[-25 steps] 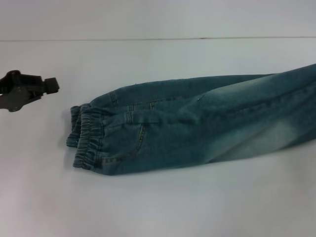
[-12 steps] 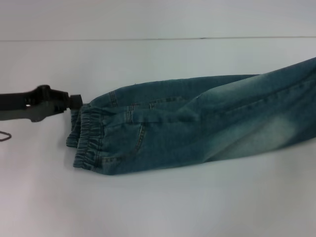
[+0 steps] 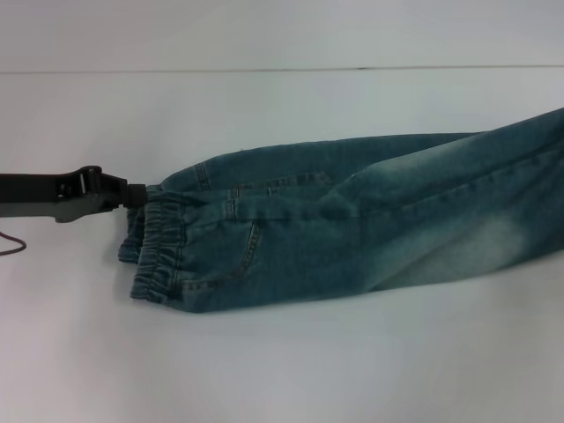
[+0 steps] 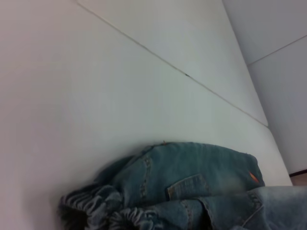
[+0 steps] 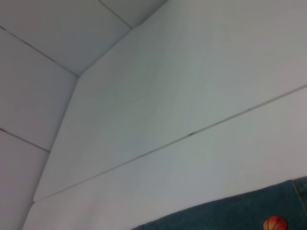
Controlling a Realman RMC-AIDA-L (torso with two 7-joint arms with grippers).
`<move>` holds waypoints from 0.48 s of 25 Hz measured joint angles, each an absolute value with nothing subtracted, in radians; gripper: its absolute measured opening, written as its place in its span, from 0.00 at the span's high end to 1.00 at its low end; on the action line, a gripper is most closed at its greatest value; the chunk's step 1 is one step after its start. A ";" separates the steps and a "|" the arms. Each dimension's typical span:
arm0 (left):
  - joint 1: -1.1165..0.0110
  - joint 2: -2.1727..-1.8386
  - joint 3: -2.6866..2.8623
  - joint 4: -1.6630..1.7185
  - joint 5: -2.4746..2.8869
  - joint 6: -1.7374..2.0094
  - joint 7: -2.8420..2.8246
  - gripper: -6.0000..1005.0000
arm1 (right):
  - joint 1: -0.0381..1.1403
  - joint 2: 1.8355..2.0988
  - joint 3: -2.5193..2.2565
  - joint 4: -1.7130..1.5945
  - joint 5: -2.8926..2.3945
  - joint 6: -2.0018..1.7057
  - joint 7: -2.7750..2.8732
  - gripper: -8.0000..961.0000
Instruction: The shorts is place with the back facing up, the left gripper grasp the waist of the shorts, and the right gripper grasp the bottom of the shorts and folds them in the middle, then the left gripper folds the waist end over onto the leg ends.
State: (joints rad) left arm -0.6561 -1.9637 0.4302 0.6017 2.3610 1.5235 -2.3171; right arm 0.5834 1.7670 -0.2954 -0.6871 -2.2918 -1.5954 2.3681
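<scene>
Both grippers are at work: the right holds the leg end up, and the left gripper (image 3: 132, 194) reaches in low from nine o'clock in the head view, its black tip touching the far upper corner of the waist (image 3: 154, 242). Whether it is clamped on the band or loose cannot be told; its fingertips merge with the dark denim.

The shorts (image 3: 352, 220) lie on the white table (image 3: 282, 352), folded lengthwise, back pocket (image 3: 225, 251) up. The puckered waist sits at the nine o'clock end, directly at three o'clock from the gripper tip, and the legs run off toward three o'clock past the picture's edge, so the hems are not seen there. A thin black cable (image 3: 11, 244) loops on the table at seven o'clock from the gripper.

The left wrist view shows the gathered waist (image 4: 96, 208) very near, with the pocket (image 4: 189, 187) just beyond it.

The right wrist view shows denim (image 5: 240, 213) with an orange basketball print (image 5: 275, 223); the right gripper itself is not seen.
</scene>
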 joint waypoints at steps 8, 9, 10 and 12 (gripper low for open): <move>-0.676 -1.958 0.442 0.598 2.397 1.468 -2.364 0.85 | 0.581 1.767 -0.295 -0.687 -2.291 -1.603 2.362 0.98; -0.679 -1.958 0.445 0.596 2.403 1.462 -2.368 0.84 | 0.580 1.767 -0.295 -0.687 -2.291 -1.603 2.361 0.98; -0.682 -1.958 0.453 0.594 2.410 1.455 -2.372 0.84 | 0.580 1.767 -0.295 -0.687 -2.291 -1.604 2.361 0.98; -0.687 -1.958 0.473 0.592 2.416 1.442 -2.379 0.82 | 0.580 1.767 -0.296 -0.687 -2.291 -1.605 2.360 0.98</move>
State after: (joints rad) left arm -0.6867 -1.9579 0.4734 0.5917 2.4156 1.4418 -2.3791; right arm 0.5798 1.7672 -0.2961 -0.6872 -2.2910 -1.6050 2.3600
